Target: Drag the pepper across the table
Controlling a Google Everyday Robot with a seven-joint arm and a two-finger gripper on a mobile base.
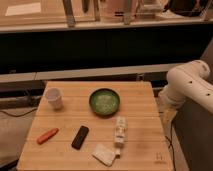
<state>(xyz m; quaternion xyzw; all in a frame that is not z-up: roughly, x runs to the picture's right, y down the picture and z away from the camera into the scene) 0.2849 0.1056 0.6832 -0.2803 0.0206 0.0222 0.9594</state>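
Right now, in the camera view, the small orange-red pointed pepper (47,135) is seen lying near the left edge of the square light wooden table (142,145), just beside a flat black slab (80,137). The white robot arm (186,82) is seen, by the table's right side. The gripper is dimly in view, pointing down, but its state cannot be told. The dragging is judged not yet begun. Next, the gripper must be brought across to the pepper.

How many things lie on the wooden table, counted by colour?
White: 3 (paper cup, small bottle, flat packet)
Green: 1 (round bowl)
Black: 1 (rectangular slab)
Orange-red: 1 (slender pepper)
Total: 6
Gripper: below white arm at right, its state cannot be told.
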